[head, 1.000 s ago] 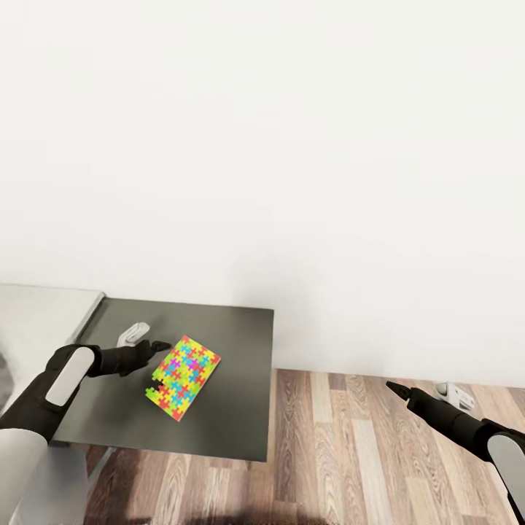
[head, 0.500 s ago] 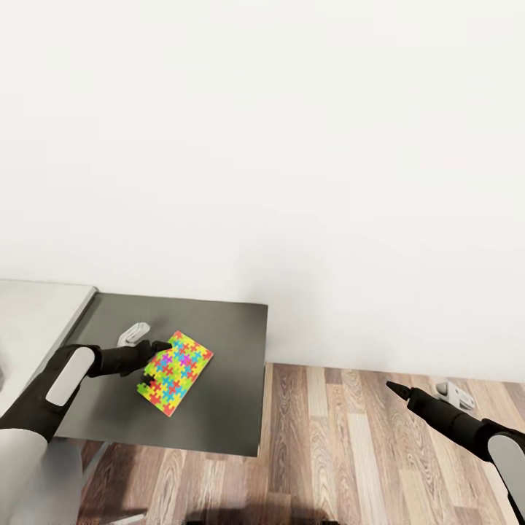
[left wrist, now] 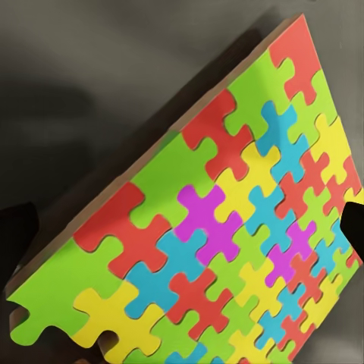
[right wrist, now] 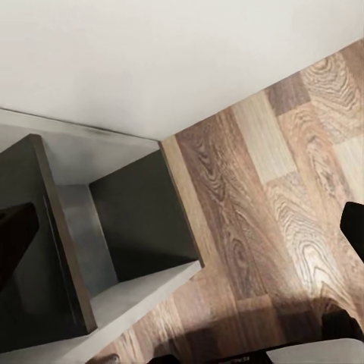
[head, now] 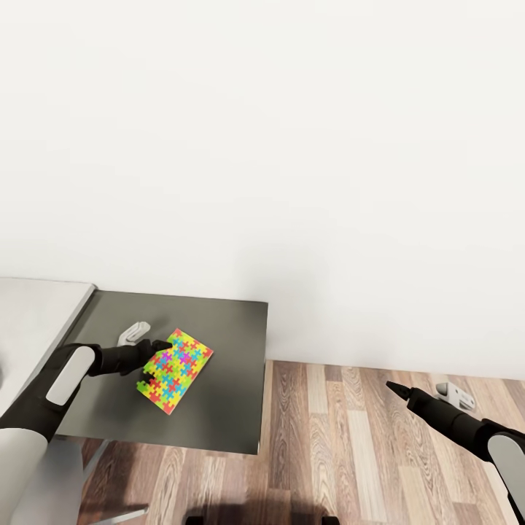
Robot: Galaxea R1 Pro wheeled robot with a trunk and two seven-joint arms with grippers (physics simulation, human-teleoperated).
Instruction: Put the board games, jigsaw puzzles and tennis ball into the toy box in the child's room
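One jigsaw puzzle (head: 175,370), a flat panel of bright interlocking pieces, lies on the dark grey section of the table (head: 219,408). My left gripper (head: 162,346) is at its far-left edge, fingertips overlapping that edge. In the left wrist view the puzzle (left wrist: 212,227) is very close. The left gripper (left wrist: 183,227) is open, one dark fingertip (left wrist: 353,227) over the panel and the other off its edge. My right gripper (head: 390,385) hangs open over the wood floor, right of the table, holding nothing. The toy box, board games, tennis ball and bed are out of view.
The pale grey tabletop (head: 36,321) joins the dark section on the left. A white wall (head: 292,146) runs right behind the table. Wood-plank floor (head: 350,452) lies to the right and in front. The right wrist view looks at the floor and a dark table panel (right wrist: 136,220).
The view shifted slightly, and table and puzzle slid left in the picture. My left gripper's tips, first just short of the puzzle, now overlap its edge. The right arm held still.
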